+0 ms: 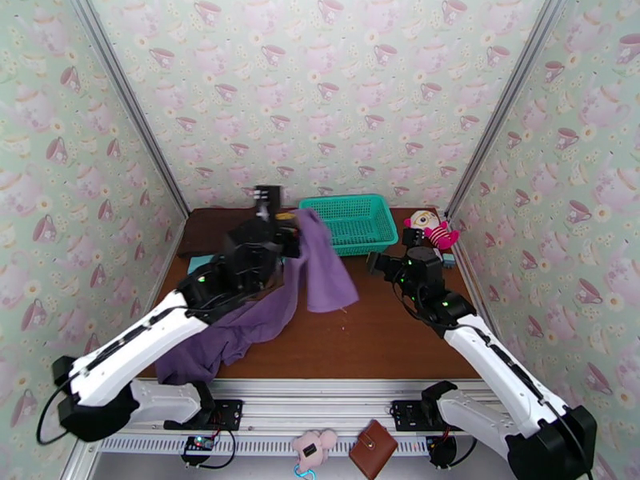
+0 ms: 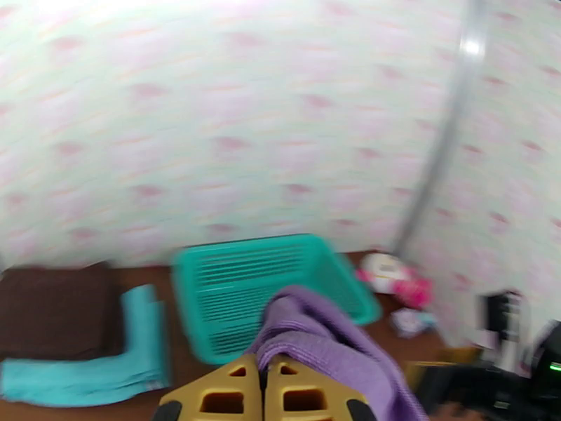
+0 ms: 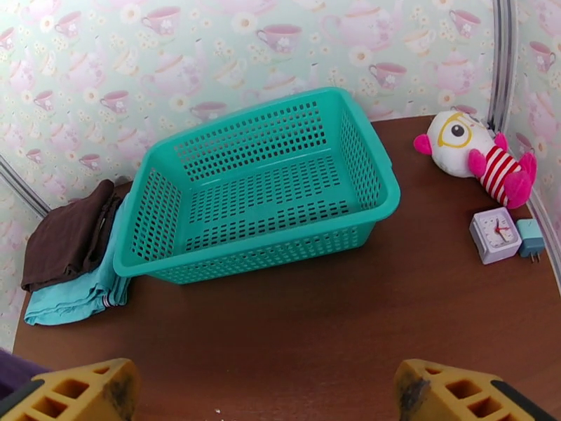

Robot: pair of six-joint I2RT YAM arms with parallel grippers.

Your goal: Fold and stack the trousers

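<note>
Holding trousers (image 1: 320,270) up beside basket (image 3: 266,198).
Seen from left wrist: left tool (image 2: 265,379) pressed together on a purple fold. Seen from above: rest draped down to surface (image 1: 384,338) at near left. Seen from right wrist: right tool (image 3: 266,387) spread wide, facing basket.

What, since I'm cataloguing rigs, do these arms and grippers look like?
The left arm and right arm have white link shells, black joints, black cables and small green lights. The left gripper and right gripper carry mustard-yellow plastic fingers with boxy cut-outs; the right one's inner faces look smudged dark.
</note>
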